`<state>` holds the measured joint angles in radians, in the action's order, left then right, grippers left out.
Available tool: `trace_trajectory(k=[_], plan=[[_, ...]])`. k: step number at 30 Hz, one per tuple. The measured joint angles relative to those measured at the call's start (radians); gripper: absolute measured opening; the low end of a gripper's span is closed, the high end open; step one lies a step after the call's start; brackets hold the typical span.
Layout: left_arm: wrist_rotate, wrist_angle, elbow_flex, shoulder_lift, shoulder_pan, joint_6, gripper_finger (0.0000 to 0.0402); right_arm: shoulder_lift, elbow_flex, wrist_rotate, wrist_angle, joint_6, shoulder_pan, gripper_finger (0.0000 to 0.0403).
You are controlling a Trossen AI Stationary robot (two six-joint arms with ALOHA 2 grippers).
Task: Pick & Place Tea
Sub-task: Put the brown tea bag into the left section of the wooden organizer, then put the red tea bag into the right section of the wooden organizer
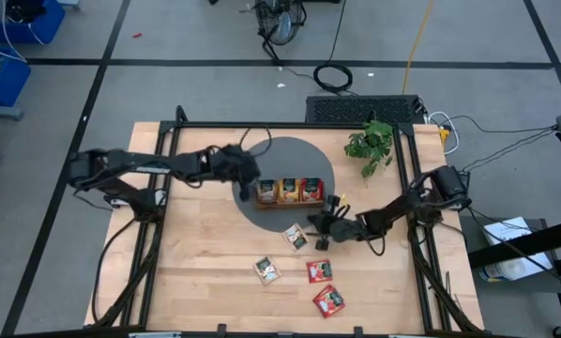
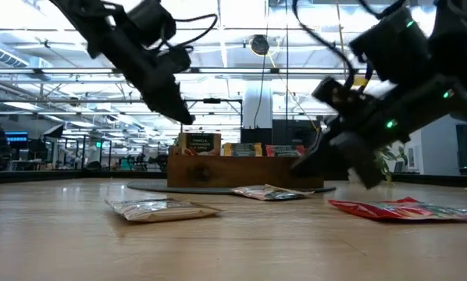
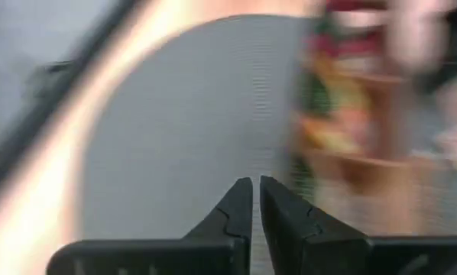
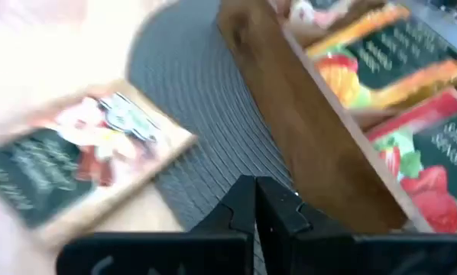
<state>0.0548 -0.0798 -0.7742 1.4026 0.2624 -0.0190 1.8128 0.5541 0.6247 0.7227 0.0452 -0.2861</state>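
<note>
Tea sachets stand upright in a brown wooden tray on a round grey mat near the middle of a light wooden table: tan in the left compartment, orange-yellow in the middle, red in the right. Four more sachets lie flat on the table in front of the tray: one at the mat's edge, one pale farther forward, and two red beside it.

The left gripper hovers just left of the tray over the mat, its fingers almost together, holding nothing. The right gripper sits low just in front of the tray's right end, beside the sachet at the mat's edge, fingers pressed together and empty.

A green leafy plant stands at the table's far right.
</note>
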Motion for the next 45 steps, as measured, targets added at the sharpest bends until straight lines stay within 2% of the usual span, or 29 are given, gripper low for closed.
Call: trace_trajectory(k=[2, 5, 9, 12, 14, 17, 24, 28, 32, 37, 41, 45], plan=[[-0.069, -0.036, 0.001, -0.015, -0.05, 0.035, 0.0017, -0.026, 0.0, 0.001, -0.003, -0.011, -0.018, 0.0001], [-0.079, -0.017, 0.001, -0.007, -0.162, 0.035, 0.0005, -0.07, 0.0, 0.0, -0.005, -0.045, -0.039, 0.0], [-0.021, 0.019, 0.003, 0.023, -0.287, 0.009, 0.0007, -0.123, 0.0, 0.002, -0.039, -0.055, -0.058, 0.0], [0.004, 0.066, -0.004, 0.041, -0.342, 0.019, 0.0004, -0.146, 0.0, 0.001, -0.064, -0.037, -0.073, 0.0], [0.038, 0.025, 0.003, 0.054, -0.358, 0.041, 0.0006, -0.147, 0.0, 0.001, -0.059, -0.033, -0.077, 0.0], [0.083, 0.036, -0.001, 0.095, -0.356, 0.076, 0.0004, -0.147, 0.0, 0.001, -0.052, -0.032, -0.08, 0.0], [0.089, 0.042, 0.001, 0.149, -0.305, 0.1, 0.0004, -0.147, 0.001, -0.001, -0.045, -0.031, -0.092, 0.0], [0.156, 0.075, 0.0, 0.151, -0.263, 0.108, 0.0008, -0.147, 0.001, -0.001, -0.046, -0.031, -0.092, 0.0], [0.156, 0.08, 0.0, 0.15, -0.214, 0.103, 0.0016, -0.147, 0.001, -0.001, -0.051, -0.031, -0.094, 0.0], [0.157, 0.075, 0.0, 0.151, -0.175, 0.135, 0.0004, -0.147, 0.001, -0.002, -0.053, -0.031, -0.095, 0.0], [0.146, 0.097, 0.0, 0.15, -0.186, 0.133, 0.0016, -0.147, 0.001, -0.002, -0.053, -0.023, -0.098, 0.0], [0.072, 0.191, 0.0, 0.15, -0.26, 0.106, 0.0017, -0.163, 0.001, -0.003, -0.043, -0.024, -0.125, 0.0]])
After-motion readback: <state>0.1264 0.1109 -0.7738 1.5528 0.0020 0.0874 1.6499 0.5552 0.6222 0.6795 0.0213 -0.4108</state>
